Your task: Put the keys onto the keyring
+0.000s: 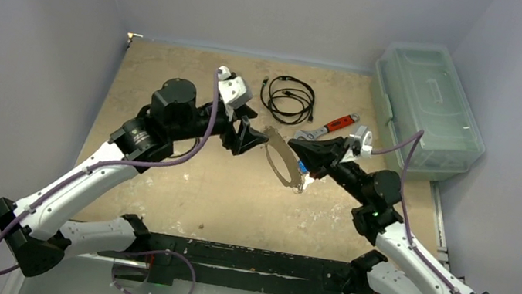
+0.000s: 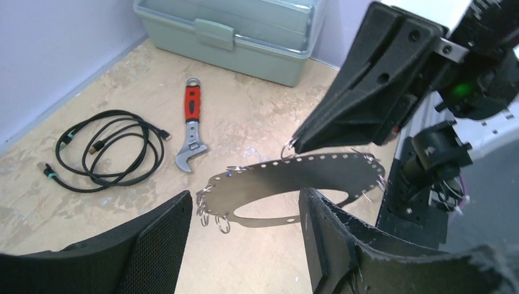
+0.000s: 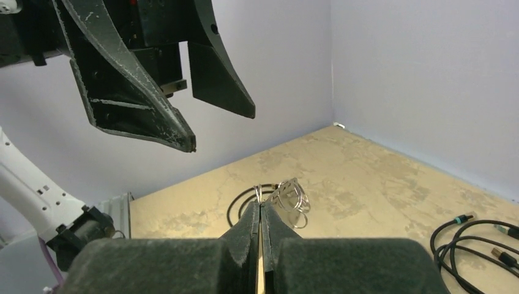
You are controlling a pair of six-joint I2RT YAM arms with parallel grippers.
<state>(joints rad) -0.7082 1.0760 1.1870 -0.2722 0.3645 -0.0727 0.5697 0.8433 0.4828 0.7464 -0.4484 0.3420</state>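
Note:
The keyring [image 1: 279,169] is a large flat silvery ring with a punched rim and small split rings hanging from it. My right gripper [image 1: 293,143] is shut on its rim and holds it above the table. In the right wrist view the closed fingertips [image 3: 260,209] pinch the ring edge-on [image 3: 292,195]. In the left wrist view the keyring [image 2: 287,180] hangs just beyond my open left gripper [image 2: 245,211], whose fingers do not touch it. My left gripper [image 1: 252,140] is open, just left of the ring. A small blue spot [image 1: 303,169] shows under the right gripper. I cannot make out the silver key.
A red-handled wrench [image 1: 329,128] and a coiled black cable [image 1: 288,98] lie on the table behind the grippers. A pale green lidded toolbox [image 1: 427,109] stands at the back right. Grey walls close the table on three sides.

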